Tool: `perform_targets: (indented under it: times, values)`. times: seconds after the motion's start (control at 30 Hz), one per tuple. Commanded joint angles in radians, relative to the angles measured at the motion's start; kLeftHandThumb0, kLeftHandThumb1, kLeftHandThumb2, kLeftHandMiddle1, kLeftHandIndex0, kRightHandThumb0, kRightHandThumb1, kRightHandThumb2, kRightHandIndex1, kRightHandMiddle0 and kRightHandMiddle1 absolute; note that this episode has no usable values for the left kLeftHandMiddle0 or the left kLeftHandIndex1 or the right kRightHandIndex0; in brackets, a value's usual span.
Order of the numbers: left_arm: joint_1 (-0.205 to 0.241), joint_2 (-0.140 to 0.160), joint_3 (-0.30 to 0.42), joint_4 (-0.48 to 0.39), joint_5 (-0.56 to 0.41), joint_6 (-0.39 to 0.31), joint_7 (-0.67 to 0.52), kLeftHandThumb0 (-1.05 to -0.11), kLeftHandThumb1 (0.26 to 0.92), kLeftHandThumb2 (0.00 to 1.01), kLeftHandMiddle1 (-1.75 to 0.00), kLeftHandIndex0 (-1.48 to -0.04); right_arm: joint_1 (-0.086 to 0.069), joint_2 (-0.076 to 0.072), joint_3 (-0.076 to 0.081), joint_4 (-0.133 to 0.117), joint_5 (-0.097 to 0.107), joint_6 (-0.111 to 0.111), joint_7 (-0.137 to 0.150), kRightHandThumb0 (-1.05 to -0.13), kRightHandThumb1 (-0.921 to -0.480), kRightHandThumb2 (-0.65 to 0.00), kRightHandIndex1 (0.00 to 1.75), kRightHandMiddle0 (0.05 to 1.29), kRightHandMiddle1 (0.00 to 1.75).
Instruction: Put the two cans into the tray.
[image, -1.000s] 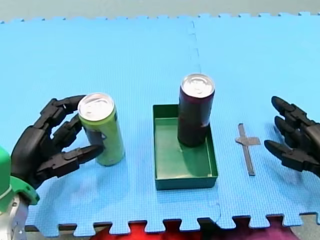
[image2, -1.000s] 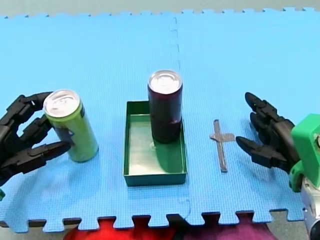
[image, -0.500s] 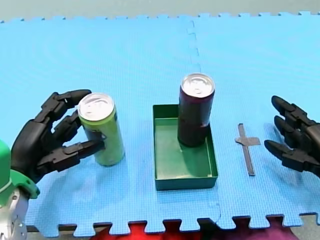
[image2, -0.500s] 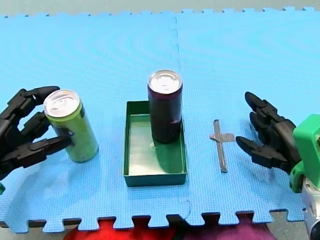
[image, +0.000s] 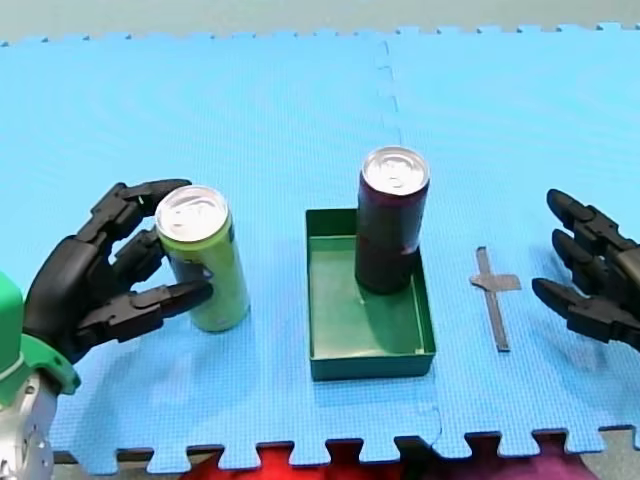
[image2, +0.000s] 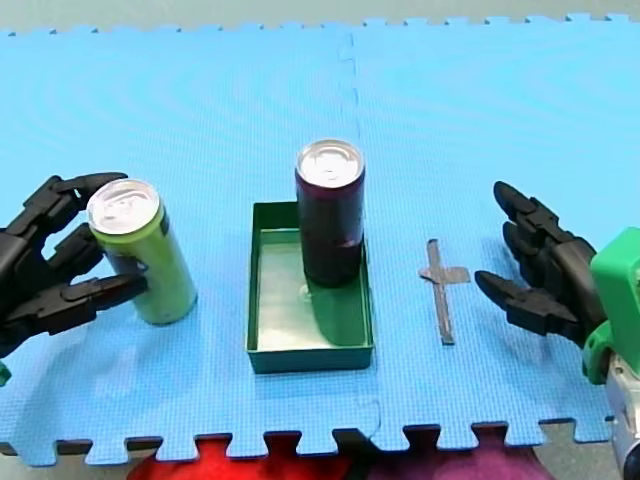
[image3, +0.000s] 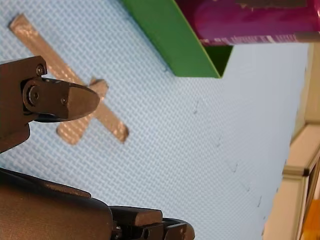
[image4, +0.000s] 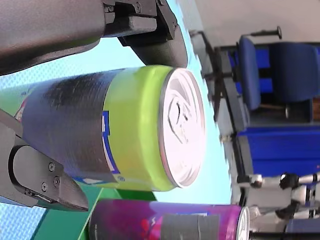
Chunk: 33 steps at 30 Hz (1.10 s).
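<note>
A green can (image: 205, 265) stands upright on the blue mat, left of the green tray (image: 370, 362). My left hand (image: 190, 238) is wrapped around this can, with the thumb on its front and the fingers (image: 150, 192) behind its top. The second wrist view shows the same green can (image4: 115, 130) between those fingers. A purple can (image: 392, 225) stands upright in the far end of the tray. My right hand (image: 552, 248) is at the right side of the mat, away from the tray, holding nothing.
A grey tape cross (image: 493, 290) is stuck to the mat between the tray and my right hand, and the first wrist view shows this tape cross (image3: 85, 105) close up. The mat's jagged front edge (image: 330, 448) runs just below the tray. Blue chairs (image4: 280, 65) stand beyond the mat.
My left hand has hardly moved and its fingers are still around the green can's top. Both cans and the right hand have hardly moved.
</note>
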Motion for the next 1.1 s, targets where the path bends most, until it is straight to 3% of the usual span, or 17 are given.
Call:
perform_targets:
  times: [0.0,0.63,1.07]
  values:
    - [-0.005,0.008,0.000,0.006,-0.003,-0.010,-0.016,-1.048,0.712,0.00,-0.01,-0.08,-0.001,-0.006,0.000,-0.001,-0.001,-0.003,-0.007,-1.048,-0.921,-0.332,0.01,0.08,0.00]
    - [-0.038,0.011,0.008,0.085,-0.003,-0.054,-0.069,-1.048,0.710,0.00,0.00,-0.08,0.003,-0.004,0.003,-0.005,-0.001,-0.006,-0.012,-1.048,-0.921,-0.327,0.01,0.08,0.00]
    - [-0.052,0.012,0.008,0.119,0.005,-0.080,-0.061,-1.048,0.739,0.01,-0.01,-0.09,0.008,-0.003,-0.002,-0.009,0.007,-0.003,0.002,-1.048,-0.921,-0.322,0.00,0.08,0.00]
